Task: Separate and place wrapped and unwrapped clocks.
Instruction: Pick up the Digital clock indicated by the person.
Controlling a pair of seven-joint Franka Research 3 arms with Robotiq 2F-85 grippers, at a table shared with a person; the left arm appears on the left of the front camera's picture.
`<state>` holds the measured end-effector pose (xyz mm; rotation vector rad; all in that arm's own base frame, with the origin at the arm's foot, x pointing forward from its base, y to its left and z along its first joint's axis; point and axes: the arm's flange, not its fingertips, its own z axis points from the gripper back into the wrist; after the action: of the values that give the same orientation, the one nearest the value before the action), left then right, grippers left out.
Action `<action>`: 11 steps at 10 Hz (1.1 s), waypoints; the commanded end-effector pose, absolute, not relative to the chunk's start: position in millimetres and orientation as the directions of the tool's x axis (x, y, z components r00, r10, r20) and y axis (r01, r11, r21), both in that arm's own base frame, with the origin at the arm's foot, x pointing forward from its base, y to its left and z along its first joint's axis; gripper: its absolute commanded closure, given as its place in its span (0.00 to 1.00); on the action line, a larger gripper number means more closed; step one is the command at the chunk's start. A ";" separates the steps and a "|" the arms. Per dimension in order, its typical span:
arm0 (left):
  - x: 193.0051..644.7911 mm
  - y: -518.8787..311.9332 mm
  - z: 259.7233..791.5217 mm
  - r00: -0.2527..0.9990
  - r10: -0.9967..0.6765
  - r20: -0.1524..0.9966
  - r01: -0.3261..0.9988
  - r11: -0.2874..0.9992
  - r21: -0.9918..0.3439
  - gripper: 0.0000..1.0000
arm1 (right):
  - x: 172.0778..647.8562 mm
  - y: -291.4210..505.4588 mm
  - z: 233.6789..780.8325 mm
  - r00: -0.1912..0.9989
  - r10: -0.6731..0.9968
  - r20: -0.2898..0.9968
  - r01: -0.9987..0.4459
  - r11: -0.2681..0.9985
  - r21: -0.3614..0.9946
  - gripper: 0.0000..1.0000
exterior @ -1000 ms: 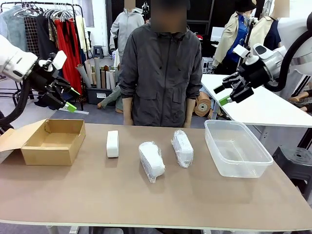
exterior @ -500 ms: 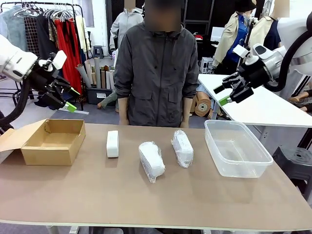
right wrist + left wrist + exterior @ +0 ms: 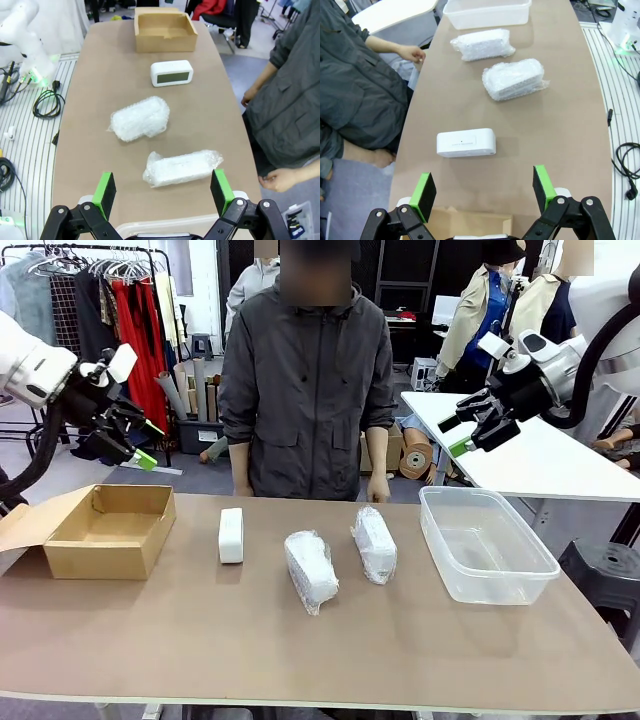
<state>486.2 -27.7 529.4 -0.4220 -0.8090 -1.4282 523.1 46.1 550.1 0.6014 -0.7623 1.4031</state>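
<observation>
Below and ahead of the left gripper [image 3: 150, 443], the bare clock [image 3: 231, 535] stands upright and would likely topple if one pad met it first. Under the right gripper [image 3: 452, 436] lie the wrapped clocks [image 3: 311, 569], where loose film could slip or give a pinch on plastic alone. Both arms hang raised above the table's ends, jaws spread wide and empty.

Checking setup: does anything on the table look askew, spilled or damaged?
Nothing stands out. The bare clock and the two wrapped clocks lie separately in a row between the cardboard box and the clear tub.
</observation>
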 end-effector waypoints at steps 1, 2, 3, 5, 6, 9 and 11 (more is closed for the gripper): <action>485.4 -26.2 531.5 -0.063 -0.698 0.714 0.968 0.131 0.213 0.00 | 522.5 46.6 551.5 0.004 0.638 0.770 -0.994 0.089 -0.068 0.00; 485.4 -26.2 531.5 -0.063 -0.698 0.714 0.968 0.131 0.213 0.00 | 522.5 46.6 551.5 0.004 0.638 0.770 -0.994 0.089 -0.068 0.00; 485.4 -26.2 531.5 -0.063 -0.698 0.714 0.968 0.131 0.213 0.00 | 522.5 46.6 551.5 0.004 0.638 0.770 -0.994 0.089 -0.068 0.00; 485.4 -26.2 531.5 -0.063 -0.698 0.714 0.968 0.131 0.213 0.00 | 522.5 46.6 551.5 0.004 0.638 0.770 -0.994 0.089 -0.068 0.00; 485.4 -26.2 531.5 -0.063 -0.698 0.714 0.968 0.131 0.213 0.00 | 522.5 46.6 551.5 0.004 0.638 0.770 -0.994 0.089 -0.068 0.00; 485.4 -26.2 531.5 -0.063 -0.698 0.714 0.968 0.131 0.213 0.00 | 522.5 46.6 551.5 0.004 0.638 0.770 -0.994 0.089 -0.068 0.00; 485.4 -26.2 531.5 -0.063 -0.698 0.714 0.968 0.131 0.213 0.00 | 522.5 46.6 551.5 0.004 0.638 0.770 -0.994 0.089 -0.068 0.00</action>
<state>486.2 -27.7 529.4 -0.4220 -0.8090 -1.4282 523.1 46.3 550.1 0.6013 -0.7620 1.4033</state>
